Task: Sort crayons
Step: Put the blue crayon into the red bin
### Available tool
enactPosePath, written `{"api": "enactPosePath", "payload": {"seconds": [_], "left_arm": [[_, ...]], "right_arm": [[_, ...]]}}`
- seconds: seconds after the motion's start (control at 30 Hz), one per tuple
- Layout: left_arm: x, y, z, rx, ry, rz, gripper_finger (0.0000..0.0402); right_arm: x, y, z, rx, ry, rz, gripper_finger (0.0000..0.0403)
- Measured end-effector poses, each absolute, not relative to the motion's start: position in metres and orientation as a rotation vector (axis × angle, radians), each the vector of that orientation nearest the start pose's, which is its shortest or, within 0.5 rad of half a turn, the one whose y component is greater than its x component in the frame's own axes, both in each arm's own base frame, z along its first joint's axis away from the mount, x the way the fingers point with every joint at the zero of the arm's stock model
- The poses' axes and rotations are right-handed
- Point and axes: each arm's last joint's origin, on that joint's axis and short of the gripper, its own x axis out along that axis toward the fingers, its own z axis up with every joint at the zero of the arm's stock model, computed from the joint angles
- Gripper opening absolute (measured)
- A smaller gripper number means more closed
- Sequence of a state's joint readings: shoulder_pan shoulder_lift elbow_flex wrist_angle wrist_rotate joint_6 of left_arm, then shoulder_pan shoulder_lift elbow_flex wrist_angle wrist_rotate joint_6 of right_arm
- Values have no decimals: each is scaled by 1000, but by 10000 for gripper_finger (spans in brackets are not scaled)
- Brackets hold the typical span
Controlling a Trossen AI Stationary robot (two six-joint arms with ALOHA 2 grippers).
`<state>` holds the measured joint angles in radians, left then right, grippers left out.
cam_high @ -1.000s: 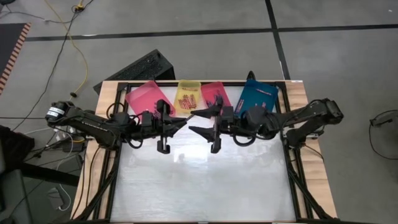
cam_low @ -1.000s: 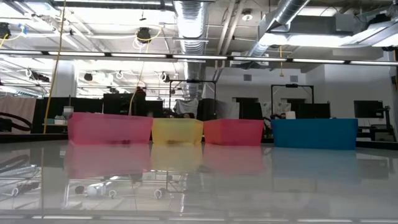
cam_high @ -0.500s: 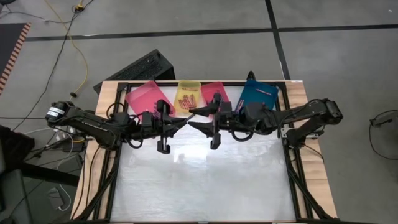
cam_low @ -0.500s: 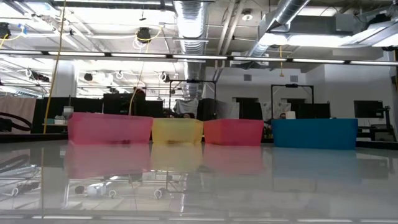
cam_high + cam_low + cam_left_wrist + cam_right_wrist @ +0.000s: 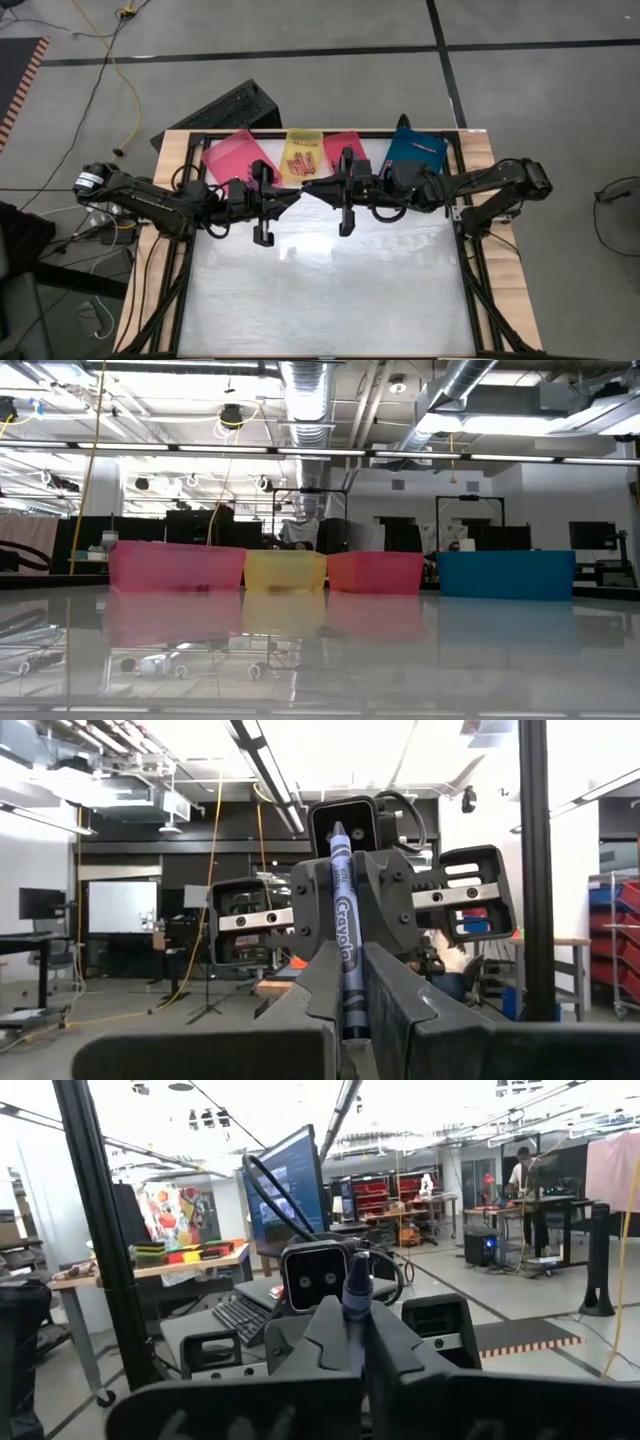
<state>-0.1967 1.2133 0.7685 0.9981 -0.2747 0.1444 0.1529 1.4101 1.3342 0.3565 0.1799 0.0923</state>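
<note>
Item: blue crayon (image 5: 344, 942), paper-wrapped, upright, above the table (image 5: 320, 290), in front of the yellow tray (image 5: 300, 157).
Left pincer (image 5: 345, 982): clamped on the lower half of the stick.
Right pincer (image 5: 357, 1312): facing it nose to nose, closed on the same stick's other end; a handover in progress, by the look of it.
Handling, judged: very light, rigid yet brittle under bending; wrapper offers friction, bare wax tip slick. Best held mid-wrapper, square across, with gentle pressure.
Further crayons (image 5: 298, 160): loose in the yellow tray.
</note>
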Motion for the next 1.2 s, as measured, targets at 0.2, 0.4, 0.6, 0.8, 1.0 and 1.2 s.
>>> {"api": "enactPosePath", "payload": {"seconds": [0.2,0.4,0.6,0.8,1.0,1.2], "left_arm": [[254,-42,348,-11,-510,115,21],[257,-42,341,-56,-435,137,77],[260,-42,333,-48,-336,152,143],[258,-39,327,-64,-248,248,195],[243,-34,332,-125,-194,318,207],[226,-30,338,-159,-148,316,202]], "right_arm": [[317,43,431,139,-268,-17,3],[318,43,428,142,-254,-18,1],[315,45,431,145,-270,-9,1],[294,37,448,133,-306,-26,0],[268,15,460,123,-274,-207,0],[263,-18,450,130,-156,-364,0]]}}
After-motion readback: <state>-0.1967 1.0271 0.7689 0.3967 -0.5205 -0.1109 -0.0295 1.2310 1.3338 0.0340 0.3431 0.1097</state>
